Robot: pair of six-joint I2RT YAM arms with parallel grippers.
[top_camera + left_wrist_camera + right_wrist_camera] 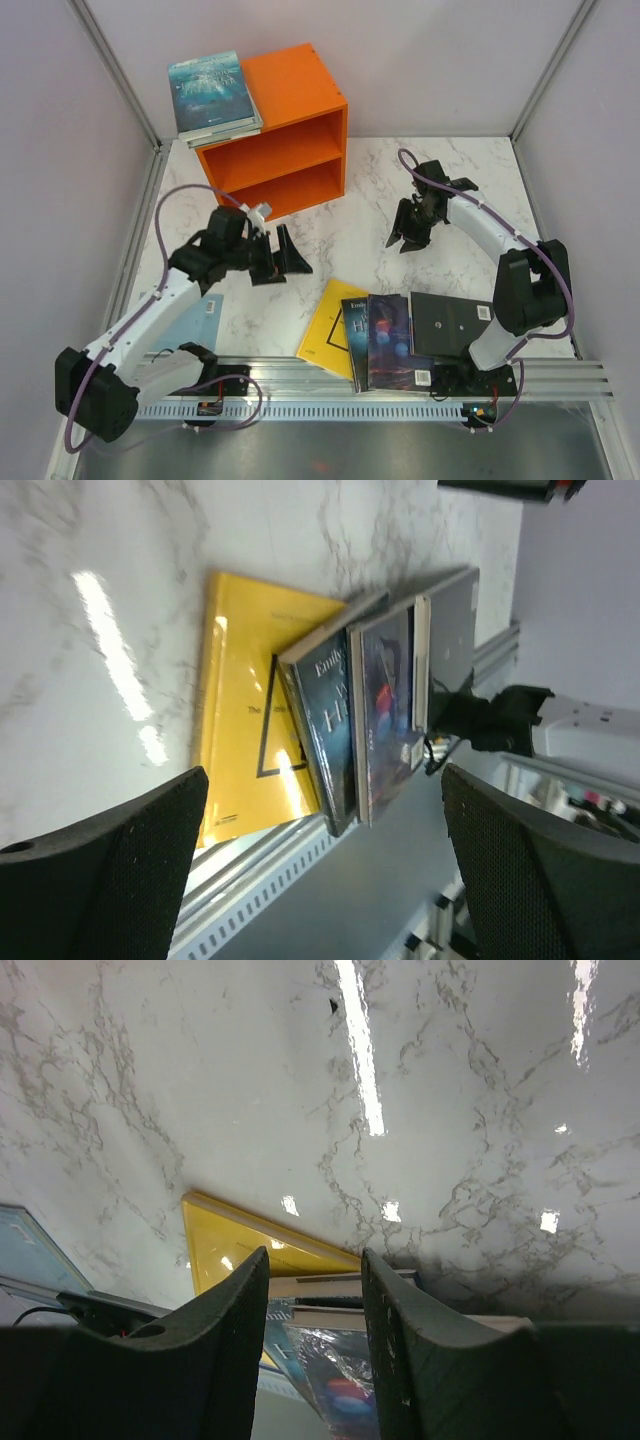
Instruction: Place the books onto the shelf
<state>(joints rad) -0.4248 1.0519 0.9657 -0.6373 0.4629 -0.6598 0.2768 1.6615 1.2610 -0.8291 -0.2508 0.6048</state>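
nearside of right end effector, books, apparently untouched

A boxy bright orange wooden shelf stands at the far left of the marble table, turned slightly, its open front and middle board facing the near side; a small stack of thin paperbacks, a teal-covered one uppermost, lies flat on its top, overhanging the left edge; along the table's near edge four more lie flat, fanned side by side: a yellow paperback, a dark white-lettered one overlapping it, a dark blue-purple one, a black one; a light blue paperback lies apart at the left, partly hidden.
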